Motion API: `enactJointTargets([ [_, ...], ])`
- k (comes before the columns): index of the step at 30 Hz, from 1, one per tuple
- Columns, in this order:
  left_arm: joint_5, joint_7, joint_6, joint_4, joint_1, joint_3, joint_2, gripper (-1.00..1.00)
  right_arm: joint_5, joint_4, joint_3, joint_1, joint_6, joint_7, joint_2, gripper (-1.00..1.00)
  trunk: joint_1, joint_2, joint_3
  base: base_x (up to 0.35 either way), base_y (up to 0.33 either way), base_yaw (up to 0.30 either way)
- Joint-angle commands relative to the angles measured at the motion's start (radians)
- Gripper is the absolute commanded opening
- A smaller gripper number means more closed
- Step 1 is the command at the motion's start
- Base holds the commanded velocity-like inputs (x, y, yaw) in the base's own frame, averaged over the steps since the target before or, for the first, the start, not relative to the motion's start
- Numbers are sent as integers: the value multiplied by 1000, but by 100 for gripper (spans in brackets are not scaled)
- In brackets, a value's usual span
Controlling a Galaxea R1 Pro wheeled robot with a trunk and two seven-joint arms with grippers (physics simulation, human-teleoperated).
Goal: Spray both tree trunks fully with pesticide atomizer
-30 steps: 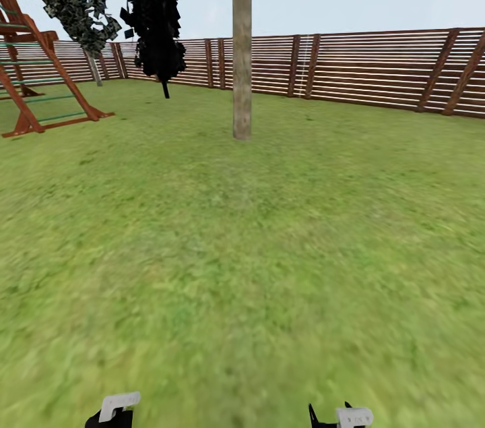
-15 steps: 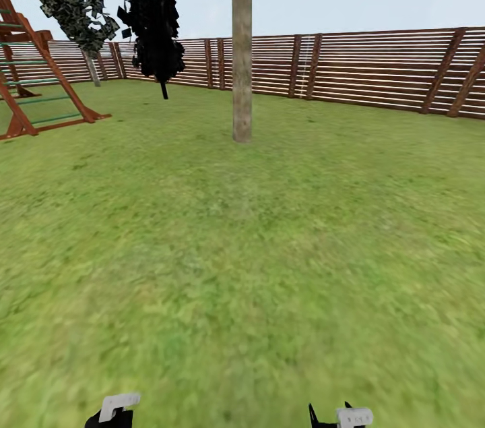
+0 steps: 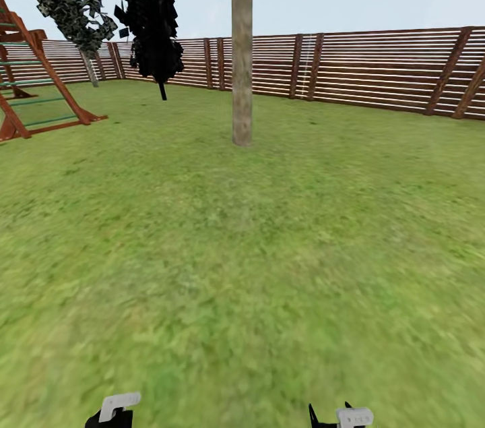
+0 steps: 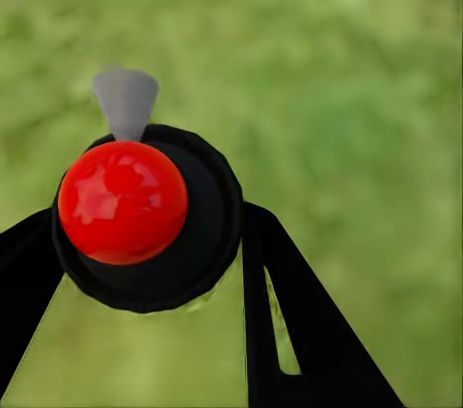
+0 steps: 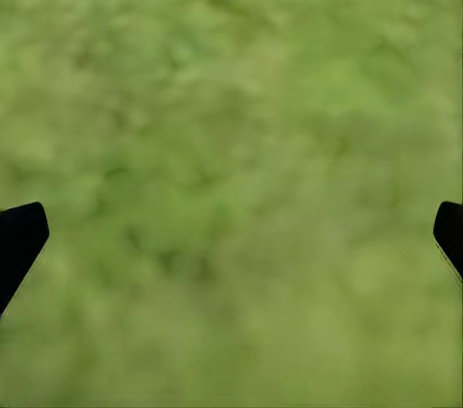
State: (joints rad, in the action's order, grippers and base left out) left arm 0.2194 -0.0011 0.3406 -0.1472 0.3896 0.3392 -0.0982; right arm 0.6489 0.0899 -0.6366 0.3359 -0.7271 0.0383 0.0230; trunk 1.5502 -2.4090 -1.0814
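Grass [image 4: 367,61] beneath; left hand [image 4: 145,331] grips the atomizer [image 4: 145,220].

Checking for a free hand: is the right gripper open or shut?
Open. In the right wrist view, the right gripper's fingertips sit at opposite edges, with only grass between them.

The tree trunk's [image 3: 242,44] crown is cut off at the top edge.

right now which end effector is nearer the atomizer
Left. The left end effector holds the atomizer between its fingers; the right end effector is open over grass, apart from it.
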Motion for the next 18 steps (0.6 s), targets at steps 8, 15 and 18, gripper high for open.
enactJointTargets([
  [8,0,-1,0,0,0,1,0,-100,0,0,0,0,0,0,0,100,0,0,0,339,0,0],
  [15,0,-1,0,0,0,1,0,-100,0,0,0,0,0,0,0,100,0,0,0,339,0,0],
  [18,0,-1,0,0,0,1,0,-100,0,0,0,0,0,0,0,100,0,0,0,339,0,0],
])
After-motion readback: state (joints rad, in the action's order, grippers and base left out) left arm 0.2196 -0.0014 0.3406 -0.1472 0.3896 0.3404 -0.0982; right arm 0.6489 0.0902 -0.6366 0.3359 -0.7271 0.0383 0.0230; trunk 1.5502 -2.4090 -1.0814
